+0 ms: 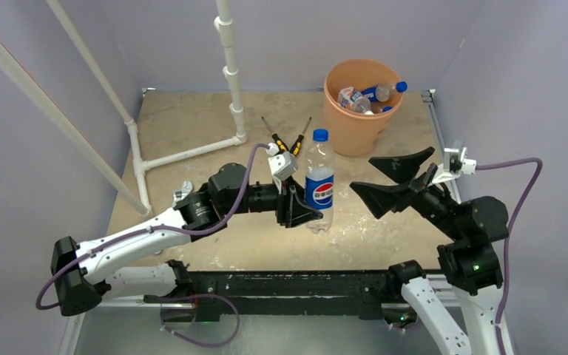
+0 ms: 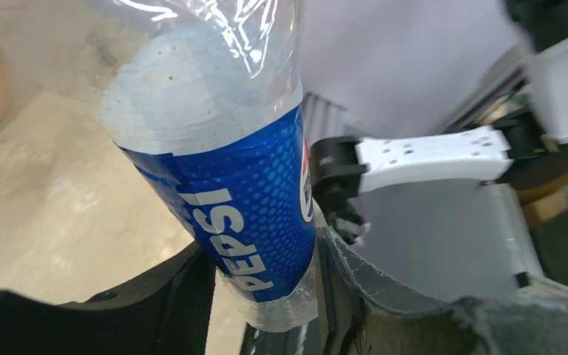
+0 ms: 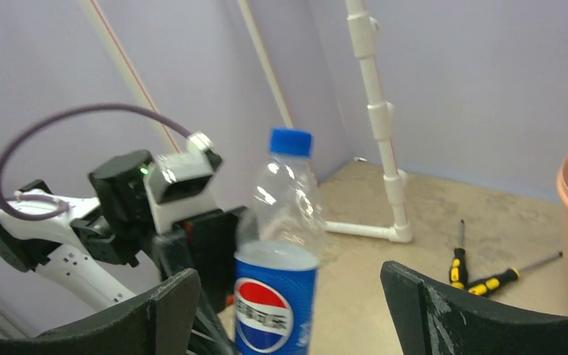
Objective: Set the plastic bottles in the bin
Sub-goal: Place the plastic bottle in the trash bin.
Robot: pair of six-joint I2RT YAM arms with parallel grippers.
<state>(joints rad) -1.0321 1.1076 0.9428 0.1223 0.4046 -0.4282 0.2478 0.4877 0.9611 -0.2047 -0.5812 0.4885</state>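
Grips with left pincer (image 1: 305,210) a clear blue-capped, blue-labelled plastic bottle (image 1: 319,185), upright at middle of desk (image 1: 192,126). Holds right pincer (image 1: 363,174) released, right of it. More clear bottles (image 1: 366,97) inside round orange plastic bin (image 1: 355,137), far right.

left arm (image 1: 137,238): white shells, black joints | right arm (image 1: 481,222): black joints, white lower link, green light | left gripper (image 1: 315,212), right gripper (image 1: 362,174): black wedge fingers, scuffed grey edges | left wrist camera (image 1: 282,164), right wrist camera (image 1: 455,158): white housings | left cable (image 1: 241,196), right cable (image 1: 509,163): purple
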